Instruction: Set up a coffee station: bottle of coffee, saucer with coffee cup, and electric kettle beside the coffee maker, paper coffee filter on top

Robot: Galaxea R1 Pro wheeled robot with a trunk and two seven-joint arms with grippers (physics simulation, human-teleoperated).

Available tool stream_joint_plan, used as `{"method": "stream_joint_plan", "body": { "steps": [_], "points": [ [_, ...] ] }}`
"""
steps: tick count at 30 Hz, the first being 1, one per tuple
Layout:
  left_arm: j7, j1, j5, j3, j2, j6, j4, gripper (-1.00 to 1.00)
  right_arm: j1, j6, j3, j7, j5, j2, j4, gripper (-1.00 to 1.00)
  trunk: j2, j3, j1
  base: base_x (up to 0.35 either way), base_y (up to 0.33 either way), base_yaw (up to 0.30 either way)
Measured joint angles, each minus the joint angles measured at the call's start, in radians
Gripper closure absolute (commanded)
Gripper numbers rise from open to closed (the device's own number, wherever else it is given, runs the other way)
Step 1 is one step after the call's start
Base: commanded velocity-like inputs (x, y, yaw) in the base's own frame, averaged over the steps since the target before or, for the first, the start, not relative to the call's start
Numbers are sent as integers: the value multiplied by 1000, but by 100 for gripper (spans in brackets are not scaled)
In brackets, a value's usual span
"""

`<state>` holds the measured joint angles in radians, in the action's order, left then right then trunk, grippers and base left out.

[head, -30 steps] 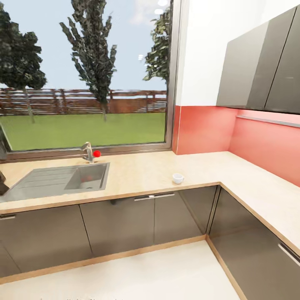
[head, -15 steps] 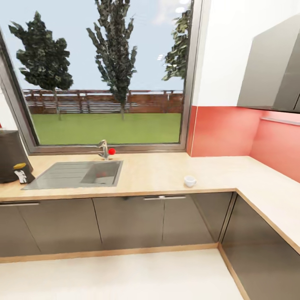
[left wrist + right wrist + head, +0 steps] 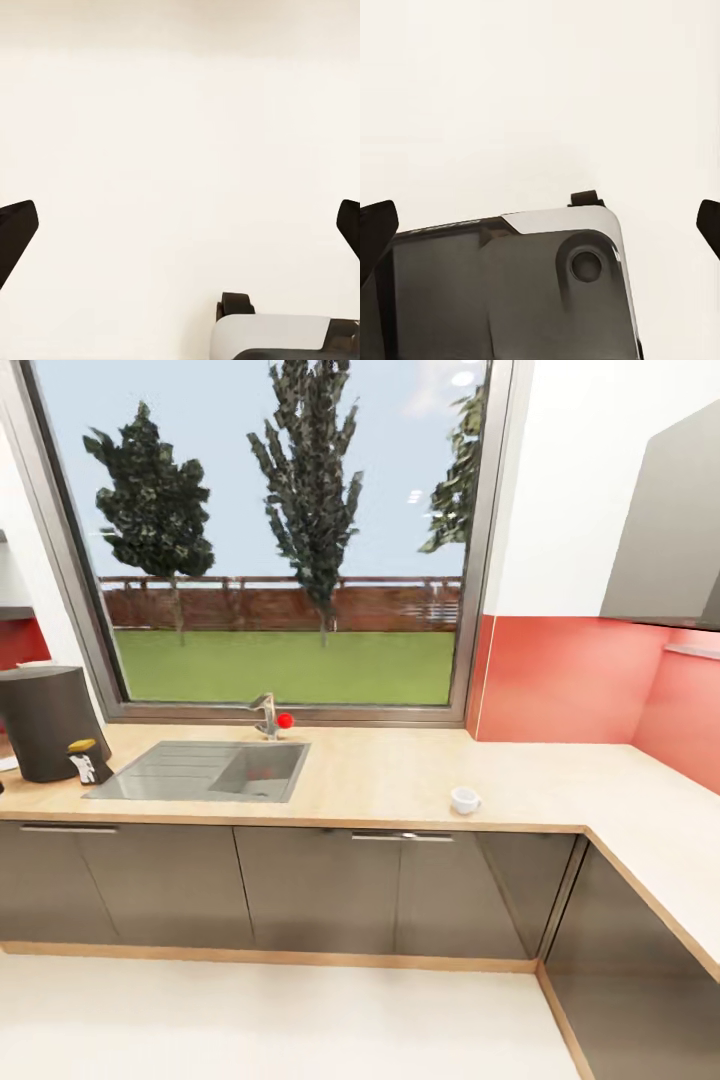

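The dark coffee maker (image 3: 45, 725) stands on the wooden countertop (image 3: 380, 770) at the far left, beside the sink. A small white coffee cup (image 3: 465, 799) sits by the counter's front edge, right of the sink. In the left wrist view my left gripper (image 3: 180, 232) is open, its dark fingertips (image 3: 15, 232) far apart over pale floor. My right gripper (image 3: 540, 232) is open too, with its fingertips (image 3: 376, 229) spread wide above part of my own base (image 3: 510, 285). The coffee bottle stands beside the coffee maker, and the filter is on top of the coffee maker.
A steel sink (image 3: 205, 770) with a faucet (image 3: 266, 714) and a red knob lies under the big window. The counter turns a corner at the right, below a red backsplash (image 3: 560, 680) and a grey wall cabinet (image 3: 670, 530). Grey base cabinets (image 3: 320, 890) front the pale floor.
The head camera has swung left, so the whole scene has shifted right. The coffee maker has come fully into view at the left. Nothing on the counter has moved.
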<state>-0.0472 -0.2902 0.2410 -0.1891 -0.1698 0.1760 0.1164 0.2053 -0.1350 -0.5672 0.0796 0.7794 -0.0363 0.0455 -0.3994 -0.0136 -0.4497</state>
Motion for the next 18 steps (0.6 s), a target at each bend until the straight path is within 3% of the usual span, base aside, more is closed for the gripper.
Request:
{"method": "stream_joint_plan", "body": {
  "steps": [7, 13, 16, 18],
  "points": [
    [0, 0, -2, 0, 0, 0, -1, -100, 0, -1, 2, 0, 1, 0, 2, -100, 0, 0, 0, 0, -7, 3],
    [-2, 31, -15, -4, -24, -2, -2, -100, 0, -1, 5, 2, -2, -4, 31, -100, 0, 0, 0, 0, 0, 0],
    [-3, 49, -28, -11, -29, -4, -2, -100, 2, -1, 7, -23, -2, -63, 116, -100, 0, 0, 0, 0, 0, 0],
    [-2, 55, -62, -11, -27, -4, -1, -100, 7, -2, 11, -93, 0, -132, 219, -100, 0, 0, 0, 0, 0, 0]
  ]
}}
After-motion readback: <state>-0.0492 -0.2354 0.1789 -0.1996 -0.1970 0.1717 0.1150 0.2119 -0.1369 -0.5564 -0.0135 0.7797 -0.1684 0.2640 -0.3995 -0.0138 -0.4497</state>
